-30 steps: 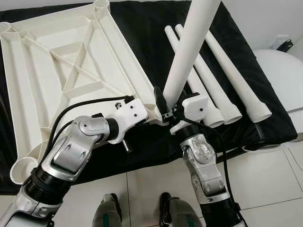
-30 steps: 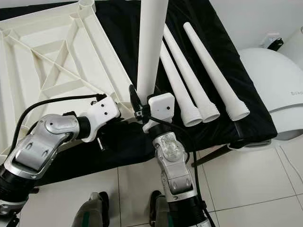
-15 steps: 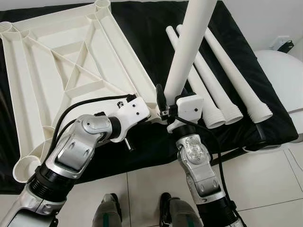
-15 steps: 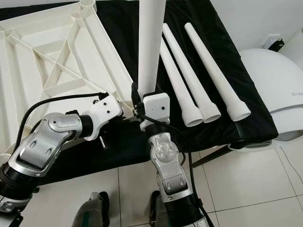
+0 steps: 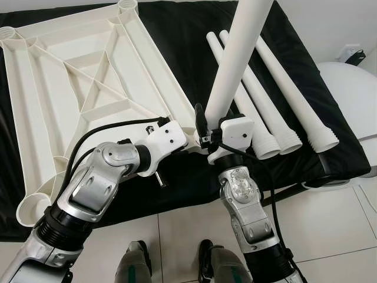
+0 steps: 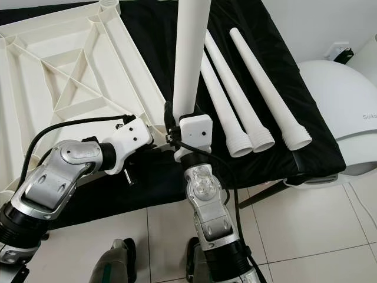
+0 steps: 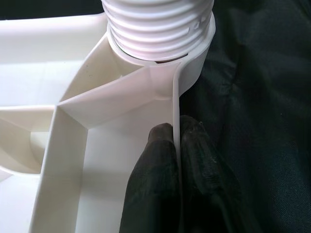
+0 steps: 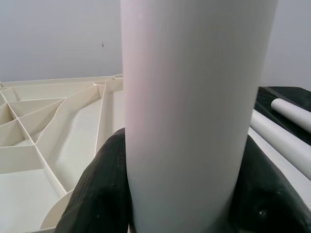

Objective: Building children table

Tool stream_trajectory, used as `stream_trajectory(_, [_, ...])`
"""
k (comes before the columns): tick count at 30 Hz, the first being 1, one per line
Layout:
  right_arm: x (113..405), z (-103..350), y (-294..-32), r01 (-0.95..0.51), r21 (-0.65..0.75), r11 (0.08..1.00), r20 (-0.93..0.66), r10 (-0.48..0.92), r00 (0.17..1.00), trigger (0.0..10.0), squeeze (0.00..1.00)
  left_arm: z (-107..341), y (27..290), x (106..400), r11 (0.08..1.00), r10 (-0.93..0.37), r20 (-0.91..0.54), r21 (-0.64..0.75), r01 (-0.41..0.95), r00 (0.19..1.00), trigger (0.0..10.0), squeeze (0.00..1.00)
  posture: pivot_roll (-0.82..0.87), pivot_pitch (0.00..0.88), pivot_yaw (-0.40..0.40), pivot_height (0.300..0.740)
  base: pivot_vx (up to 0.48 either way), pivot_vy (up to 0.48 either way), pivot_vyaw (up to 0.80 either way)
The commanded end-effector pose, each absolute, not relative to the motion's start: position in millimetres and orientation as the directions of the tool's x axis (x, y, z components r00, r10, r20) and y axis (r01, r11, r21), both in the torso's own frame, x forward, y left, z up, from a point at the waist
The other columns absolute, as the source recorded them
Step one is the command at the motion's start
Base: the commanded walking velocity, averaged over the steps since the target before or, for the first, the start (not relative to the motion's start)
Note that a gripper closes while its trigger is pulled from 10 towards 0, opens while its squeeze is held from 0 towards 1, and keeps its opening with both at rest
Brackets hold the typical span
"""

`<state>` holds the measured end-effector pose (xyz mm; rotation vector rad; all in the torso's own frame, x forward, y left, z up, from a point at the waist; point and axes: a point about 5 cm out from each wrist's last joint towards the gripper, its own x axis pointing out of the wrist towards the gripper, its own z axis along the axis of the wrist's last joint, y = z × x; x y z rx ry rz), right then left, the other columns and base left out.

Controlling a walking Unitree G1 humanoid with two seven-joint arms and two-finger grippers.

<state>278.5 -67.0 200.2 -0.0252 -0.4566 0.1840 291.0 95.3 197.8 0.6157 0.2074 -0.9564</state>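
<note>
The white ribbed tabletop (image 5: 88, 76) lies upside down on a black cloth. My left gripper (image 7: 177, 131) is shut on its thin rim wall, just beside the near right corner socket (image 7: 197, 58). The threaded end of a white leg (image 7: 158, 24) sits in that socket. The leg (image 5: 235, 59) stands nearly upright, leaning slightly right. My right gripper (image 5: 210, 122) is shut on its lower part, with black fingers (image 8: 99, 194) on either side of the tube (image 8: 194, 121). Three more loose legs (image 5: 294, 97) lie side by side on the cloth at the right.
A white rounded appliance (image 5: 353, 88) stands to the right of the cloth-covered surface. The tiled floor (image 5: 330, 224) and my feet (image 5: 138, 265) are below its near edge. Black cloth (image 5: 177, 35) shows between the tabletop and the loose legs.
My right gripper has shifted slightly left toward the corner socket, and the leg's lean has changed a little. The left gripper stays on the rim.
</note>
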Motion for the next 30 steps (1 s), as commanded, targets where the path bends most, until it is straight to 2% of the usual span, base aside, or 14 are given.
stream_trajectory(1, [286,156,-112,0.047,-0.013,0.999,0.235,-0.042,0.971,10.0,0.78,193,144,314,0.642,-0.397,-0.412,0.515,0.569,0.820,10.0,0.00,0.06,0.264,0.008,0.740,0.000,0.000,0.00])
stream_trajectory(2, [286,157,-114,0.045,-0.013,0.999,0.236,-0.041,0.971,10.0,1.00,193,143,314,0.641,-0.398,-0.411,0.515,0.569,0.820,10.0,0.00,0.06,0.264,0.008,0.740,0.000,0.000,0.00])
stream_trajectory(11, [289,161,-117,0.015,-0.021,1.000,0.257,-0.009,0.966,10.0,1.00,194,143,314,0.642,-0.400,-0.407,0.515,0.568,0.821,10.0,0.00,0.06,0.264,0.007,0.740,0.000,0.000,0.00])
stream_trajectory(19, [294,168,-120,-0.109,-0.024,0.994,0.285,0.112,0.952,10.0,1.00,195,143,315,0.642,-0.402,-0.404,0.515,0.568,0.822,10.0,0.00,0.06,0.265,0.007,0.740,0.000,0.000,0.00])
stream_trajectory(20, [296,171,-123,-0.210,-0.043,0.977,0.292,0.213,0.933,10.0,0.29,195,142,315,0.643,-0.402,-0.403,0.515,0.567,0.822,10.0,0.00,0.05,0.267,0.007,0.740,0.000,0.000,0.00])
stream_trajectory(21, [299,173,-127,-0.296,-0.048,0.954,0.287,0.297,0.911,10.0,0.00,195,142,315,0.643,-0.404,-0.402,0.515,0.567,0.822,10.0,0.00,0.05,0.267,0.008,0.740,0.000,0.000,0.00])
stream_trajectory(23, [303,179,-133,-0.403,-0.061,0.913,0.290,0.403,0.868,10.0,0.00,195,141,316,0.642,-0.407,-0.400,0.514,0.569,0.821,10.0,0.00,0.05,0.267,0.008,0.740,0.000,0.000,0.00])
stream_trajectory(30, [317,188,-144,-0.570,-0.090,0.817,0.275,0.571,0.774,10.0,0.00,196,140,316,0.642,-0.411,-0.397,0.513,0.570,0.821,10.0,0.00,0.05,0.267,0.006,0.740,0.000,0.000,0.00])
